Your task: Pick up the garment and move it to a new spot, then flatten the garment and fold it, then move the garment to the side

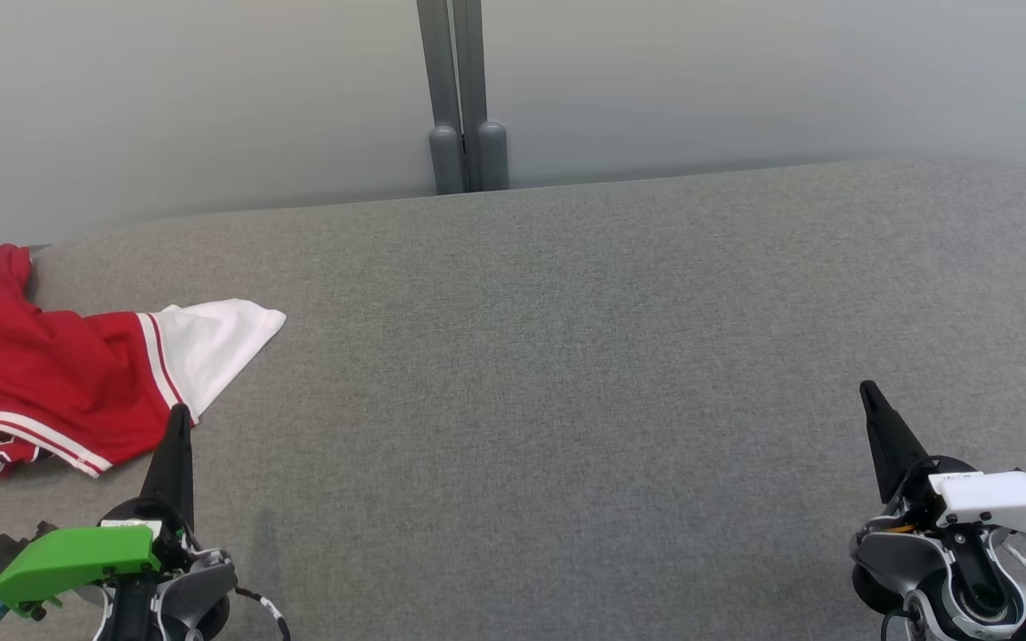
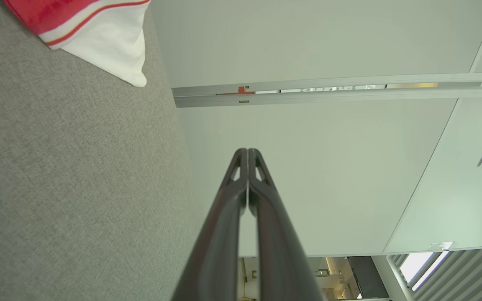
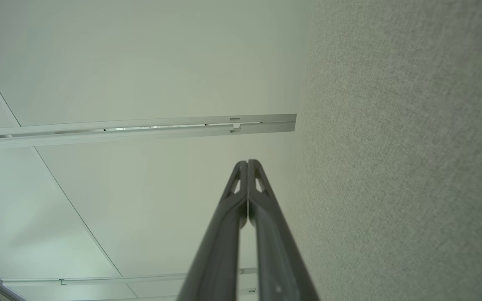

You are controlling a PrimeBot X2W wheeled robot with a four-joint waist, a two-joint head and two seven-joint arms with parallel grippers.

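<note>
The garment lay on the bench at its far left end, reaching past the head view's left edge. The left pincer stood at the front left, with the garment just ahead and to its left. The right pincer stood at the front right, well apart from the garment. Behind the bench rose a wall, with a post before its middle.

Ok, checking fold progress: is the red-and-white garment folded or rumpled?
Rumpled, not neatly folded: the red-and-white fabric garment lies in uneven wrinkles, one white corner trailing out.
</note>
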